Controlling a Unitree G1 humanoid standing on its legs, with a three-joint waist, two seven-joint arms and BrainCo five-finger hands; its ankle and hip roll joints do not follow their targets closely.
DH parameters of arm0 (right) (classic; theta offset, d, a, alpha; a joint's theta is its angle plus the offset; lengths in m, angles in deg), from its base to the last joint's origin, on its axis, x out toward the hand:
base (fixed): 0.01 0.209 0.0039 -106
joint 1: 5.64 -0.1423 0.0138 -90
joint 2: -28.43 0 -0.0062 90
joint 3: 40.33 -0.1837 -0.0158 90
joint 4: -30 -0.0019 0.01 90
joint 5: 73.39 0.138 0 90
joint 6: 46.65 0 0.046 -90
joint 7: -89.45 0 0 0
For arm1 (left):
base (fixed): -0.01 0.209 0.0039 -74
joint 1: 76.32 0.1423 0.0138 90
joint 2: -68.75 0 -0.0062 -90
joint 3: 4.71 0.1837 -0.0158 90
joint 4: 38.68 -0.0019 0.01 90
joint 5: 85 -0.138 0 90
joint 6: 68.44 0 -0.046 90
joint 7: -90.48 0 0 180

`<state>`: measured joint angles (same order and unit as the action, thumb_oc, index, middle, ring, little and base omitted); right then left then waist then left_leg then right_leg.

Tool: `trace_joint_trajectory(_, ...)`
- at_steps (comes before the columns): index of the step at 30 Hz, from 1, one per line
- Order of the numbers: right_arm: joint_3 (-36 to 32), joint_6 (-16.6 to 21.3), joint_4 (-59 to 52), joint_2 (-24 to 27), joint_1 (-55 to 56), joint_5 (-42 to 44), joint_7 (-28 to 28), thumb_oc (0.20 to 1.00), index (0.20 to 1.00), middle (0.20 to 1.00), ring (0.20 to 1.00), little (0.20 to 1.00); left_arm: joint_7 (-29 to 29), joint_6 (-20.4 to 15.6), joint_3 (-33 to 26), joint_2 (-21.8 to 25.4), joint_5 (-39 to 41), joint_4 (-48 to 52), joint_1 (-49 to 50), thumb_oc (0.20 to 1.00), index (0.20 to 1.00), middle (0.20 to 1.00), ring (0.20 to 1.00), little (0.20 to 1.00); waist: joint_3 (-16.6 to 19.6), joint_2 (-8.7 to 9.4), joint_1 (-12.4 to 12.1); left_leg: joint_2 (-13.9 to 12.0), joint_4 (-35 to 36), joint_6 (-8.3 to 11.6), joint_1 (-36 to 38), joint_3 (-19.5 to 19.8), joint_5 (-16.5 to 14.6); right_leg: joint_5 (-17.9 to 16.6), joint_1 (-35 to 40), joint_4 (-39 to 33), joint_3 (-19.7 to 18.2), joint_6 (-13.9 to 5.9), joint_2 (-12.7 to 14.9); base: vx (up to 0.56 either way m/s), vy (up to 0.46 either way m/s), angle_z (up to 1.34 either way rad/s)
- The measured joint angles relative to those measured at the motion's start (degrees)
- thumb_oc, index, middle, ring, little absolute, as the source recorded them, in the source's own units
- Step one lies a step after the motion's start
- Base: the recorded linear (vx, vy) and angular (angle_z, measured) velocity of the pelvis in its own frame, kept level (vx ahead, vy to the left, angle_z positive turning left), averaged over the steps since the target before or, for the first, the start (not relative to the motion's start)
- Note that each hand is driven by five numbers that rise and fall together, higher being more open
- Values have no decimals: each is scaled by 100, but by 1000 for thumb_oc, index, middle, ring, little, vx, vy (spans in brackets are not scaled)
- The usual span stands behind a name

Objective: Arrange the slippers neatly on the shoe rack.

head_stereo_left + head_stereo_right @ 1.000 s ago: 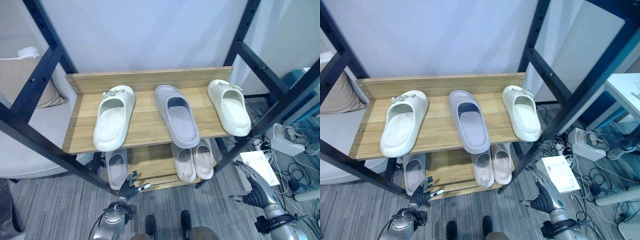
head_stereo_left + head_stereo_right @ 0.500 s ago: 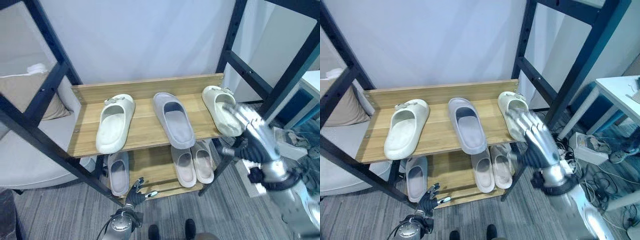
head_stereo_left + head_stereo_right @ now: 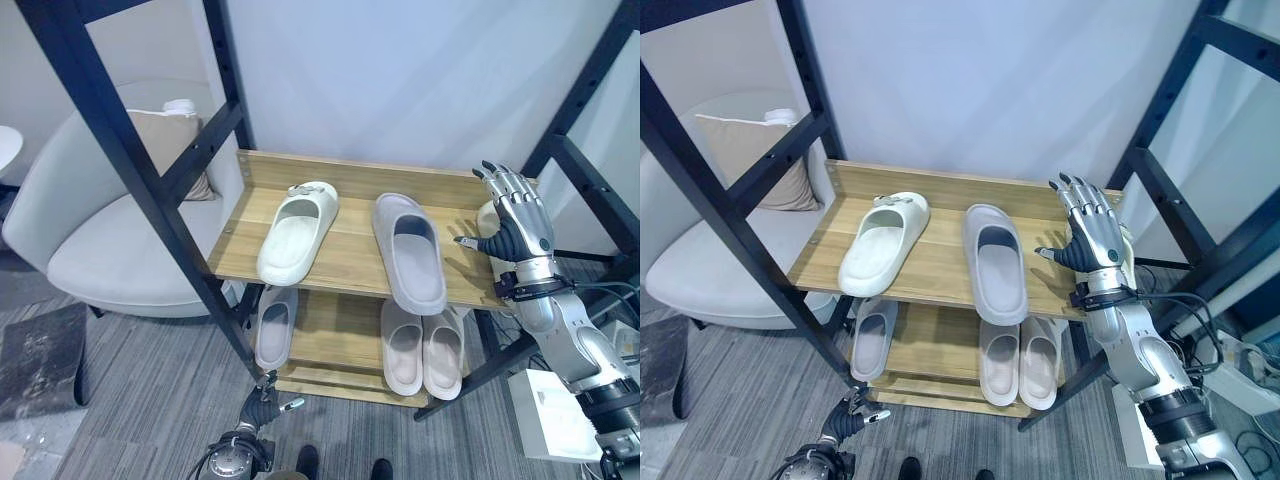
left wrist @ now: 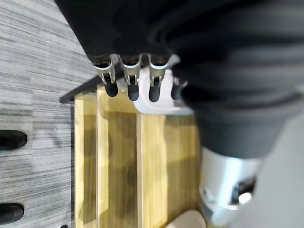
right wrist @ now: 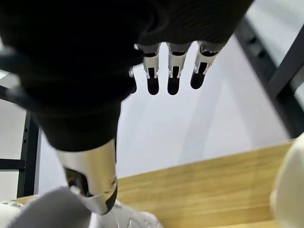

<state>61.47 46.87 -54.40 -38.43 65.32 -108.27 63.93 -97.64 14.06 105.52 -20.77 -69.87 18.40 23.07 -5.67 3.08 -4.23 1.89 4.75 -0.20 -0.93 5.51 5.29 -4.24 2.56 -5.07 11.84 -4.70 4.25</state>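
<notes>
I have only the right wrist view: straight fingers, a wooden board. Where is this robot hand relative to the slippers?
Observer: The right robot hand is raised, open, before the top shelf at its right end, partly covering the right cream slipper.
Operator: What else lies there?
Observer: A grey slipper in the middle, the left cream slipper beside it.
Operator: And the other robot hand?
Observer: The left robot hand hangs low near the floor, open.

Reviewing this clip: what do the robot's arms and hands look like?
The right hand has silver fingers with dark tips and a dark palm, ending in a black wrist band on a silver-grey arm with dark joint sections. The left hand is built the same. In the wrist views a dark ribbed cover hides each hand's back.
</notes>
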Motion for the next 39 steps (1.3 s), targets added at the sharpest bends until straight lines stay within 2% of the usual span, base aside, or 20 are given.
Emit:
trace_joint_trajectory(3, 38, -46, 107, -47, -53, 5, -28, 1000, 1000, 1000, 1000, 1000, 34, 1, -10, 5, 2, -16, 30, 1000, 1000, 1000, 1000, 1000, -33, -10, -131, 5, -5, 16, -12, 82, -2, 50, 37, 0, 104, 20, 0, 40, -1, 20)
trace_joint_trajectory(9, 104, -57, 120, -386, -94, 62, -41, 1000, 1000, 1000, 1000, 1000, 80, 8, -4, 6, 1, -103, 112, 1000, 1000, 1000, 1000, 1000, -142, 4, -175, 18, 22, 60, -69, 290, 4, 95, 59, 0, 300, 28, -6, 34, 2, 17)
trace_joint_trajectory(14, 118, -50, 327, -446, -92, 128, 31, 1000, 1000, 1000, 1000, 1000, 81, 6, -3, -3, 0, -106, 102, 1000, 1000, 1000, 1000, 1000, -164, 21, -280, 43, -9, 56, -120, 403, 30, 111, 65, 0, 436, 7, 5, 36, 13, 14)
trace_joint_trajectory(22, 45, -130, 419, -424, -91, 115, 66, 1000, 1000, 1000, 1000, 1000, 78, 5, -8, 5, -1, -106, 17, 1000, 1000, 1000, 1000, 1000, -199, 55, -302, 52, -9, 76, -119, 514, 28, 173, 115, 0, 558, 25, 5, 4, 7, 8)
trace_joint_trajectory(26, -243, -166, 225, -431, -81, 109, -4, 1000, 1000, 1000, 1000, 1000, 71, 5, -21, -1, -1, -108, -35, 1000, 1000, 1000, 1000, 1000, -216, 47, -282, 54, -10, 75, -106, 505, 29, 176, 124, 1, 552, 24, 8, 0, 0, 0)
trace_joint_trajectory(32, -567, -122, -1009, -602, -89, 55, -179, 1000, 1000, 1000, 1000, 1000, 30, 6, -17, -28, -1, -106, -122, 1000, 1000, 1000, 1000, 1000, -229, 31, -257, 47, -10, 42, -75, 475, 51, 128, 138, 1, 520, 92, 4, -12, 10, -2)
trace_joint_trajectory(36, -528, -14, -1246, -718, -100, 55, -182, 1000, 1000, 1000, 1000, 1000, 0, 6, -16, -65, -1, -104, -151, 1000, 1000, 1000, 1000, 1000, -229, 32, -263, 48, -10, 42, -69, 462, 51, 127, 140, 1, 507, 94, 5, -26, 13, -2)
trace_joint_trajectory(39, -119, 89, -1311, -924, -161, 121, -120, 1000, 1000, 1000, 1000, 1000, -40, 7, -11, -88, -1, -105, -113, 1000, 1000, 1000, 1000, 1000, -233, 37, -267, 42, -10, 46, -43, 443, 48, 127, 157, 2, 483, 94, 1, -23, 14, -4)
